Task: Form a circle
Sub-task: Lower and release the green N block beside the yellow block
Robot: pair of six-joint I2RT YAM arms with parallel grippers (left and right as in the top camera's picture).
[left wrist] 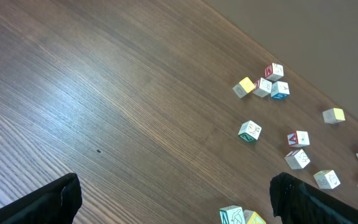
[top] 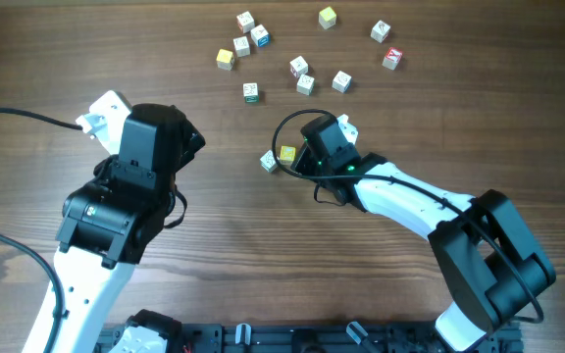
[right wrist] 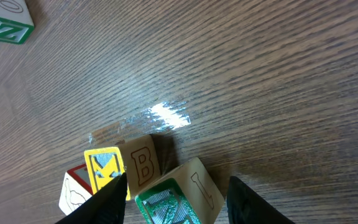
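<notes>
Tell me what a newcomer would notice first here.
The right arm stretches to mid-table, its jaws straddling a green-faced cube in a tight cluster with a yellow cube. Beyond it, loose letter cubes scatter along the far side, while the left arm hovers with jaws wide over the tabletop.

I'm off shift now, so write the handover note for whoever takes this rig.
Left claw: open, empty, over the table.
Right claw: open, low, straddling the green-faced cube.
Cubes: a tight cluster of three at the right claw, a fourth lying apart in its wrist view; other loose cubes scattered farther up the table.
Done: cluster gathered.
Left: no clear circle shows yet; back off, check the shape, nudge cubes into a ring.
</notes>
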